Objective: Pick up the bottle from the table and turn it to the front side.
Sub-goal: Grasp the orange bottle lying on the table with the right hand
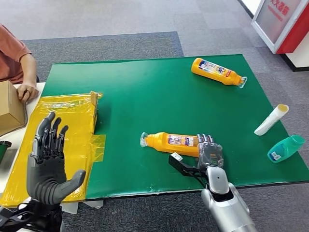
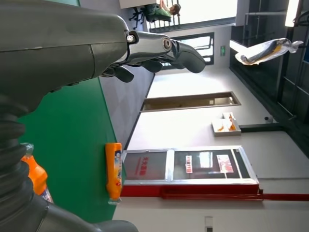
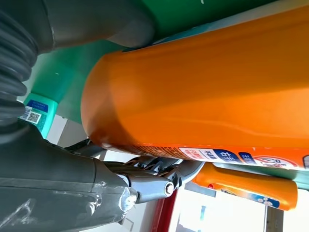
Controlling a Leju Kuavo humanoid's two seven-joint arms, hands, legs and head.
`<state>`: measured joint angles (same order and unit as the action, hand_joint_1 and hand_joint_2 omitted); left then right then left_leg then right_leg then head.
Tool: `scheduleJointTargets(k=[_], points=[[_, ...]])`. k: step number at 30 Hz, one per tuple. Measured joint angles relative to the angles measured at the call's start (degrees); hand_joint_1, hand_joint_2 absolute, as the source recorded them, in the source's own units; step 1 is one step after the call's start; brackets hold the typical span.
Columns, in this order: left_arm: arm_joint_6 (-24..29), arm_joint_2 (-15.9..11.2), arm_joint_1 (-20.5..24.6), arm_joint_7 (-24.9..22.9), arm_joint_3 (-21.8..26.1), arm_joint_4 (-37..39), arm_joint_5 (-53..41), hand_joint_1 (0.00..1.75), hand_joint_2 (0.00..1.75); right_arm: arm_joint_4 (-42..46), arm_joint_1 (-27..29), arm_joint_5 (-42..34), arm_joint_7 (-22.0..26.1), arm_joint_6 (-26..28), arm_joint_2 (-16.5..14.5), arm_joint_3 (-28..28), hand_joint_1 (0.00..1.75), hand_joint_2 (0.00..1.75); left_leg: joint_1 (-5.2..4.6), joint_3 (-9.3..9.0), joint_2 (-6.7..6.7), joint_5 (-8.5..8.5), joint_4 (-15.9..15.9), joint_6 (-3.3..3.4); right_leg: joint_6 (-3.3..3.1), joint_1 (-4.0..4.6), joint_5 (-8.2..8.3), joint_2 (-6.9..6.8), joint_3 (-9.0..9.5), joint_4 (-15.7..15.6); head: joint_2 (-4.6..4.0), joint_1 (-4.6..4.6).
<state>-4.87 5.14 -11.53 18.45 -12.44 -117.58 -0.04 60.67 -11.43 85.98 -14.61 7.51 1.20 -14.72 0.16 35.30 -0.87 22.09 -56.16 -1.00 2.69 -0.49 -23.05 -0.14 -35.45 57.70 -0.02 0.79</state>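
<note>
An orange bottle (image 1: pixel 171 142) (image 3: pixel 204 87) with a clear cap lies on its side on the green mat (image 1: pixel 146 96), cap pointing left, label facing up. My right hand (image 1: pixel 210 153) (image 3: pixel 54 193) grips its base end, with the thumb on one side and the fingers (image 3: pixel 156 181) curled round the other. My left hand (image 1: pixel 49 159) (image 2: pixel 73 53) is raised over the yellow sheet (image 1: pixel 73 121), open, fingers spread, holding nothing. The left wrist view shows the cap end of this bottle (image 2: pixel 36 179) past the hand.
A second orange bottle (image 1: pixel 217 71) (image 2: pixel 113 169) (image 3: pixel 247 186) lies at the mat's far right. A white bottle (image 1: pixel 271 120) and a teal bottle (image 1: pixel 286 148) (image 3: pixel 38 111) lie at the right edge. A person (image 1: pixel 14 58) rests a hand on a cardboard box (image 1: pixel 9 106) at the left.
</note>
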Motion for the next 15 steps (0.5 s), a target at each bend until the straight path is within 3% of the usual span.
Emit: scheduleJointTargets(k=[9,15], points=[[-0.45,0.83,0.26,-0.02,-0.47,0.37,0.66,0.00,1.75,2.03,0.22,-8.61,6.30,-0.09,-0.01,-0.50,1.75,1.75,0.00,0.02,-0.01,-0.02,0.00,-0.02,-0.03,0.00,0.02,0.00,-0.04,0.00,0.00,0.01],[-0.42,0.89,0.55,-0.31,-1.20,0.62,0.98,0.00,1.75,6.58,2.56,-13.17,7.99,0.35,0.01,-0.68,1.75,1.75,0.00,0.08,0.00,0.01,0.00,-0.01,-0.01,0.00,-0.01,-0.01,-0.09,0.01,0.00,0.00]])
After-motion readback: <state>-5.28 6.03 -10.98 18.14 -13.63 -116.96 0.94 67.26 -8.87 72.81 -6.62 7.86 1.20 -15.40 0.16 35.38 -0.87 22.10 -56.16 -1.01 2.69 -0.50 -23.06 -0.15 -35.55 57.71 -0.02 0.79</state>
